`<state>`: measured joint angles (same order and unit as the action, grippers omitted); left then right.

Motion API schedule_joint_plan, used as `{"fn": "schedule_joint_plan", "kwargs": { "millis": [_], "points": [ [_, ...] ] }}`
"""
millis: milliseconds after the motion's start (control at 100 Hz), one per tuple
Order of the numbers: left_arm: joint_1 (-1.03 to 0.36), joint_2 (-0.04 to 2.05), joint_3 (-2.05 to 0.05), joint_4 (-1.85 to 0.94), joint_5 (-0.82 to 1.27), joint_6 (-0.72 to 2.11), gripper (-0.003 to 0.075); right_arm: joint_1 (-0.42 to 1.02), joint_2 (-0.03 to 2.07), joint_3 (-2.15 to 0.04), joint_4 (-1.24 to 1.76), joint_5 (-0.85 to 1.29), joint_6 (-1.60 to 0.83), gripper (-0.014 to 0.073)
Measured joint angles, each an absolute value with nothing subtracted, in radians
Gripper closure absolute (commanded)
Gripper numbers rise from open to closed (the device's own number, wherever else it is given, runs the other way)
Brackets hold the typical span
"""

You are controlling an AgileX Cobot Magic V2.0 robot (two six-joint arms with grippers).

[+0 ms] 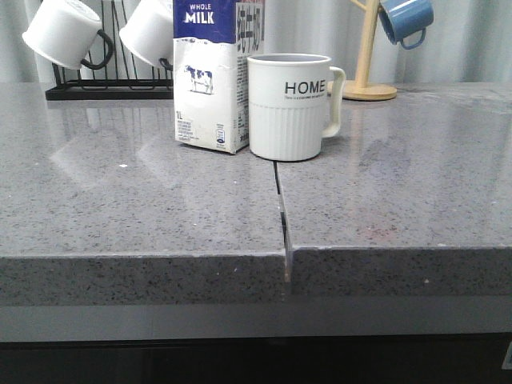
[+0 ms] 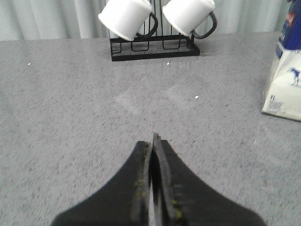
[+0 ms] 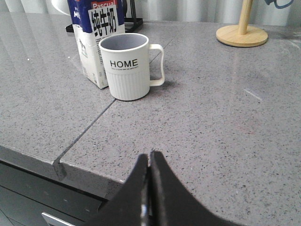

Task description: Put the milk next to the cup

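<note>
The milk (image 1: 210, 76), a tall white carton with a blue top band and a cow picture, stands upright on the grey counter, touching or nearly touching the left side of the cup (image 1: 290, 106). The cup is a white ribbed mug marked "HOME", its handle pointing right. Both also show in the right wrist view: milk (image 3: 94, 42), cup (image 3: 126, 66). The left wrist view shows only the milk's edge (image 2: 284, 77). My left gripper (image 2: 153, 141) is shut and empty over bare counter. My right gripper (image 3: 150, 157) is shut and empty near the counter's front edge. Neither arm shows in the front view.
A black wire rack (image 1: 108, 84) holds two white mugs with black handles (image 1: 64, 32) at the back left. A wooden mug tree (image 1: 364, 84) with a blue mug (image 1: 406, 20) stands at the back right. A seam (image 1: 280, 208) runs through the counter.
</note>
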<state>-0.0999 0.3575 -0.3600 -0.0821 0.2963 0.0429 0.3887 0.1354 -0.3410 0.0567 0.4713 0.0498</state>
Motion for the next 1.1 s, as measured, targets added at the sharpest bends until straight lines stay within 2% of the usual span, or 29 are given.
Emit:
{"fn": "schedule_joint_plan", "kwargs": {
  "millis": [330, 480, 1100],
  "points": [
    [-0.096, 0.109, -0.137, -0.078, 0.286, 0.043, 0.0741, 0.389, 0.135, -0.341, 0.057, 0.471, 0.05, 0.0662],
    [-0.096, -0.001, -0.018, -0.078, 0.216, 0.043, 0.0741, 0.389, 0.135, -0.341, 0.057, 0.471, 0.05, 0.0662],
    [-0.096, -0.006, 0.003, -0.078, 0.181, 0.043, 0.0741, 0.389, 0.135, -0.341, 0.059, 0.472, 0.05, 0.0662]
  ]
}}
